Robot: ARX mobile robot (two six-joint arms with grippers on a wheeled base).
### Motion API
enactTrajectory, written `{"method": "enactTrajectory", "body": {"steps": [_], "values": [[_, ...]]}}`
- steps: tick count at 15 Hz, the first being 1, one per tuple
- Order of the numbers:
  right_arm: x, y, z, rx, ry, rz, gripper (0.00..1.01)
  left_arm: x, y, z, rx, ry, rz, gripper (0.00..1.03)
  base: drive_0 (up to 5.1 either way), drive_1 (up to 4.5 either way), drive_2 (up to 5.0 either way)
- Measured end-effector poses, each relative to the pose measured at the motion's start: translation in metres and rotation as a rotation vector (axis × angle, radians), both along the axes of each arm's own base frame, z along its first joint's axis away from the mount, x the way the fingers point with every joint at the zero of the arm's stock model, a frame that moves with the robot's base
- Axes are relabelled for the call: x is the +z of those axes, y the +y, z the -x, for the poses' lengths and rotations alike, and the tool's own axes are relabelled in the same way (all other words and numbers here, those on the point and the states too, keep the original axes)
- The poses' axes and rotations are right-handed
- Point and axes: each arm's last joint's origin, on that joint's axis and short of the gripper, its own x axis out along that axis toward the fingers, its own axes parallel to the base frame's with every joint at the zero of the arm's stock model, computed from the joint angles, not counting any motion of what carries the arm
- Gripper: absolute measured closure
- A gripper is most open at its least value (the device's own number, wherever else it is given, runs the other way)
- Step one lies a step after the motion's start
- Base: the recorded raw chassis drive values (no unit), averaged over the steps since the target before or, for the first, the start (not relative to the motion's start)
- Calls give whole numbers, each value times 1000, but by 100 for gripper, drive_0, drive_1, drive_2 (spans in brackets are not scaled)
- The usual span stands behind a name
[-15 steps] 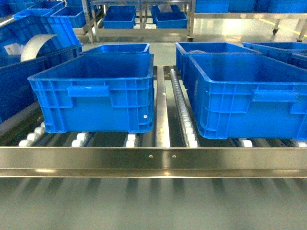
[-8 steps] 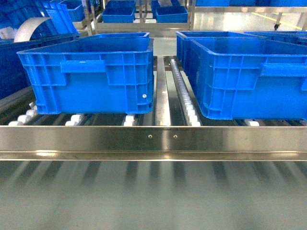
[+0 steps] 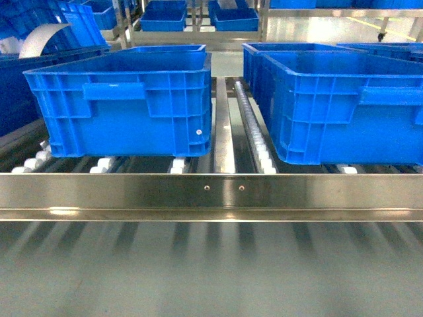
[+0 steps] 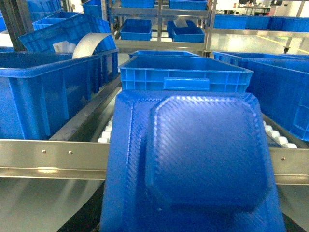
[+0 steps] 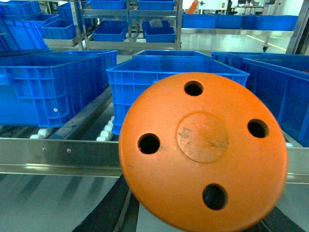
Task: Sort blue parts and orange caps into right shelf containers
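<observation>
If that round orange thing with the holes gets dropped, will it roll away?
Perhaps. The flat orange disc with four holes is round, so landing on its edge it might roll. Landing flat, it would likely stay put. It looks like stiff plastic, so it probably won't bend. What holds it is hidden.

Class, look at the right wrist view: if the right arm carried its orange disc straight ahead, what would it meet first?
Probably the steel front rail of the shelf, then the blue bin right behind it. Depth is unclear, and the orange disc hides the fingers.
</observation>
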Motion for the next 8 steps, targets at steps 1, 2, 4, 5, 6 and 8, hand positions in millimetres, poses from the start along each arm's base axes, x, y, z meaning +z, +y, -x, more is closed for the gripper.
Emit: {"method": "enactTrajectory", "body": {"steps": [1,2,4,5,6,8], "values": [[0,0,0,0,1,0,60,0,0,0,0,1,0,60,-1,425,-426],[0,0,0,0,-2,0,60,0,0,0,0,-2,0,60,-1,425,-426],[0,0,0,0,0,0,60,0,0,0,0,-1,0,60,-1,424,-427],[0,0,0,0,0,0,60,0,0,0,0,0,0,60,18,444,-408],[0,0,0,0,0,0,60,0,0,0,0,-1,0,60,17,443,-409],[0,0,0,0,1,0,60,0,0,0,0,0,0,60,-4,422,-430]]}}
